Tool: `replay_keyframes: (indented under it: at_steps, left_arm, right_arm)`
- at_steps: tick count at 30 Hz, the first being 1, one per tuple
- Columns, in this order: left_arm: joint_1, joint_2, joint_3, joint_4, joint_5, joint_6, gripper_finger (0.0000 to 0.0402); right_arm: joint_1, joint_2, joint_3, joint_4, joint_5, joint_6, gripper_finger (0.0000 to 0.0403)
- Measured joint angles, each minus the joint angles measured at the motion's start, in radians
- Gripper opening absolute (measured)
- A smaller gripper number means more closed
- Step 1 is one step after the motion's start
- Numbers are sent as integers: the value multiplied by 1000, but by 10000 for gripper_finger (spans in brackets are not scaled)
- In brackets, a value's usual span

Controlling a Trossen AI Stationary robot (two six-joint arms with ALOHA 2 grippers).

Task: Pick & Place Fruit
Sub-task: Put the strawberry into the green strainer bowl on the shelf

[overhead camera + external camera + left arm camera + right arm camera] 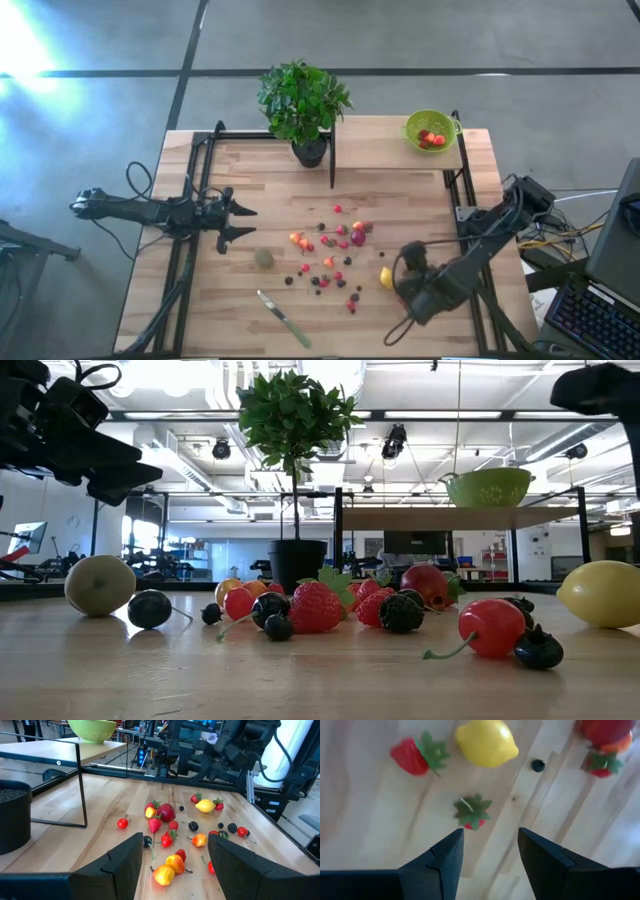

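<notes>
Small toy fruits lie scattered on the wooden table: red and orange berries, dark berries, a yellow lemon and a dull-green kiwi-like ball. My right gripper hangs open above the table beside the lemon, pointing steeply down. A small strawberry lies just ahead of its fingertips, and nothing is between the fingers. My left gripper waits open at the table's left side, level, facing the fruits.
A lime-green bowl holding some red fruit stands on a raised shelf at the far right. A potted plant stands at the far middle. A green-handled knife lies near the front edge. Black frame rails run along both sides.
</notes>
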Motion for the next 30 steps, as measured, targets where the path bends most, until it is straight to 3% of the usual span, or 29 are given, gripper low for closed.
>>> replay_keyframes:
  at_steps: [7,19,30]
  left_arm:
    - [0,0,0,0,0,0,229]
    - [0,0,0,0,0,0,229]
    - [0,0,0,0,0,0,229]
  right_arm:
    - [-3,0,-56,133,6,-167,162]
    - [-3,0,-129,248,5,-188,140]
    - [-3,0,-174,316,-3,-193,183]
